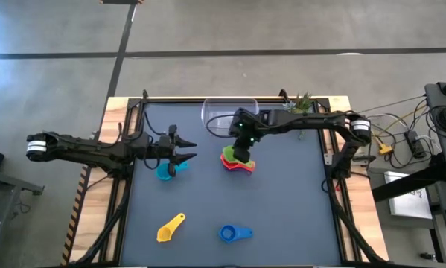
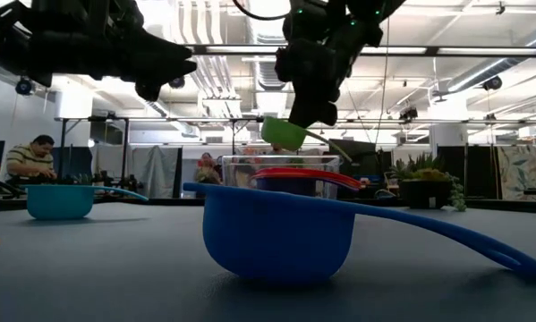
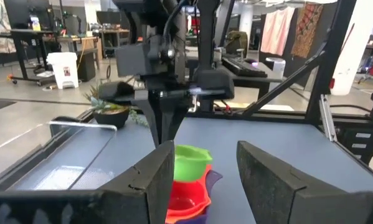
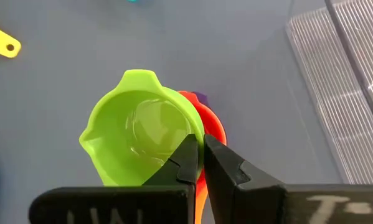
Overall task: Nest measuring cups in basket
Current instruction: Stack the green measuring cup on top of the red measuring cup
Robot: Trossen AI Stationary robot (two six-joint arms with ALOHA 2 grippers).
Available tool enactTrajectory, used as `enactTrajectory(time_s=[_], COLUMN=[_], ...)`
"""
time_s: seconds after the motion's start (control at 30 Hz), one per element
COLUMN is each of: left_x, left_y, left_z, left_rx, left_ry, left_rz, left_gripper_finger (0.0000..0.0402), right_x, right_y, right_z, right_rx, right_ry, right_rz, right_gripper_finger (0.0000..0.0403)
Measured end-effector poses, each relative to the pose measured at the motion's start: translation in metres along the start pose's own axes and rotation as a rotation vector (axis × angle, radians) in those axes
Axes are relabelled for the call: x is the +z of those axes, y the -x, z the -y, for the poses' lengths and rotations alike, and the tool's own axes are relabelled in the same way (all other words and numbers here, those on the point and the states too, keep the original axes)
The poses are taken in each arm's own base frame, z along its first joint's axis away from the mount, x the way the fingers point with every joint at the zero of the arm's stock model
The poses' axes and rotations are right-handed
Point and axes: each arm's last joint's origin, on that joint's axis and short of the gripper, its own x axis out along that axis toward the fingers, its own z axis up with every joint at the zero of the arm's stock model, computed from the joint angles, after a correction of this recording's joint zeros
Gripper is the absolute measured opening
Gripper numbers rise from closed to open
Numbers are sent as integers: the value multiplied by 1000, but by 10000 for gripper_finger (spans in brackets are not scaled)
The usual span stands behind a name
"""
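Closest to my low camera sits the blue measuring cup (image 2: 281,237), upright on the dark table (image 1: 282,216), its long handle running off to one side. From above I see it near the front edge, with the yellow measuring cup (image 1: 170,228) lying a little way beside it.

My right gripper (image 4: 198,163) is over the middle of the table, its fingers pinched nearly together on the rim of the green measuring cup (image 4: 139,127). That cup hangs tilted just above a stack of cups: a red one (image 3: 186,196) on top, with orange (image 4: 198,196) and purple (image 3: 208,180) edges showing beneath. The stack stands on the table just in front of the clear basket (image 1: 224,112), which sits at the far edge; a small potted plant (image 1: 301,103) is beside it.

My left gripper (image 1: 179,147) hovers over the table's left part, fingers partly open and holding nothing. A teal measuring cup (image 1: 167,171) rests on the table just under it.
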Motion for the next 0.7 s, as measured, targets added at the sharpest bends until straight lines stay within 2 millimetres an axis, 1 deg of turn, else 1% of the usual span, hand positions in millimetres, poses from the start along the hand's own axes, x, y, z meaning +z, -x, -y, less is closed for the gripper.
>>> enactTrajectory(time_s=[0.1,0.23,0.33,0.43,0.57,0.7], left_x=[-3,-7,-11,-13,-13,-13], left_y=[1,2,3,3,3,3], left_z=[0,0,0,-1,-1,-1], left_rx=[1,5,9,12,13,24], left_ry=[10,37,59,70,84,119], left_rz=[-30,-85,-124,-147,-147,-148], left_gripper_finger=[157,157,157,157,157,157], right_x=[-3,-21,-46,-77,-121,-153], right_y=[10,27,34,37,41,43], right_z=[-2,-9,-19,-26,-26,-23], right_rx=[3,8,22,6,-31,-24], right_ry=[3,-25,-54,-111,-211,-288], right_rz=[12,14,-8,-44,-75,-53], right_gripper_finger=[9,9,8,8,8,8])
